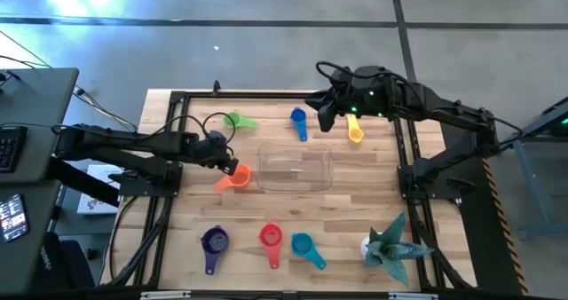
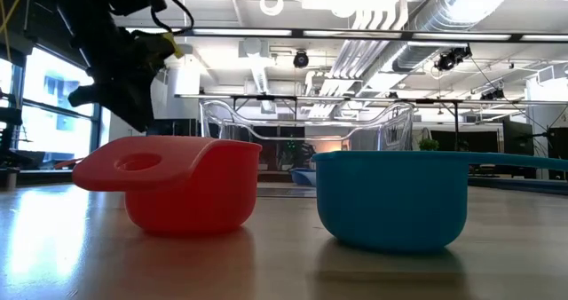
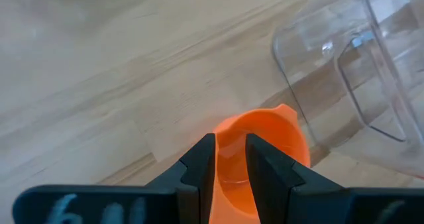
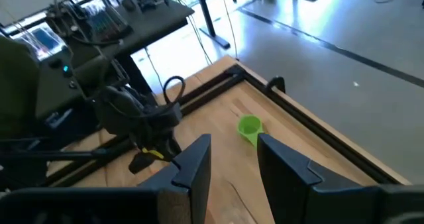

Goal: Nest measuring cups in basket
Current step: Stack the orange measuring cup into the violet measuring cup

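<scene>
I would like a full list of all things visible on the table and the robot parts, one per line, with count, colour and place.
cups: seven; green, blue, yellow at far side; purple, red, teal at near side; orange left of basket
basket: one, clear, table centre
potted plant: one, teal-grey, near right corner
left gripper: part open, above orange cup
right gripper: open, above far side, between blue and yellow cups

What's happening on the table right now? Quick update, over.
Left gripper part open above orange cup, beside the clear basket. Right gripper open, hovering, empty. Basket empty. Nothing in the way.
</scene>
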